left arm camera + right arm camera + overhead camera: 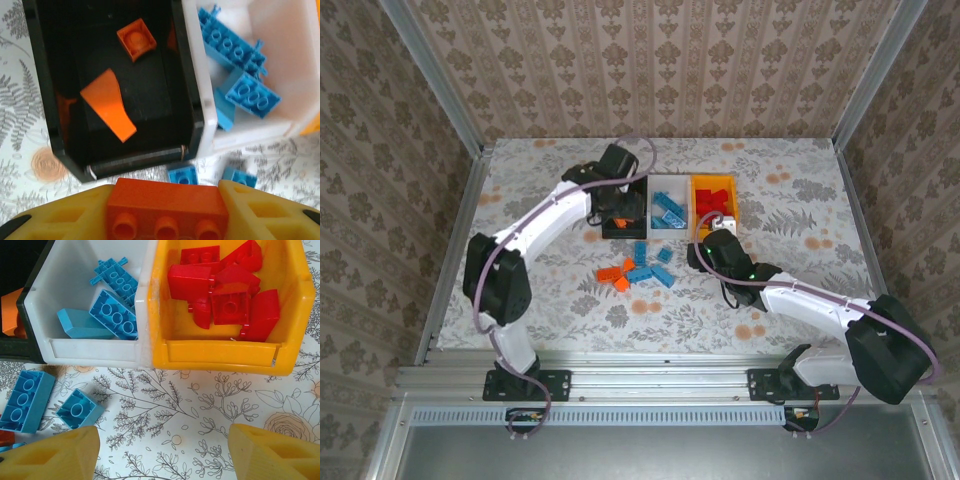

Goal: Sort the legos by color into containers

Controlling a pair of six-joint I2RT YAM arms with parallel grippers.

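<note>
Holding an orange brick [167, 200] over near wall of black bin [192, 100], L fingers [65, 215] clamped on its two ends.
R fingers [55, 455] wide apart, nothing btwn, above bare desk [190, 415] just in front of white bin [90, 347] w/ blue bricks [115, 315] & yellow bin [220, 352] w/ red bricks [230, 305]. Two orange pieces [107, 105] lie in black bin; loose blue bricks [25, 400] on desk by the bins' fronts.

1. The black bin [192, 105] is glossy plastic; its walls mirror the orange bricks [136, 39].
2. The white bin [90, 351] and yellow-orange bin [220, 355] are smooth plastic, slightly scuffed.
3. The red bricks [230, 305] and blue bricks [115, 315] are shiny plastic.
4. The table cover [170, 405] looks matt and printed.
5. The frame rails [660, 372] are dull metal.
</note>
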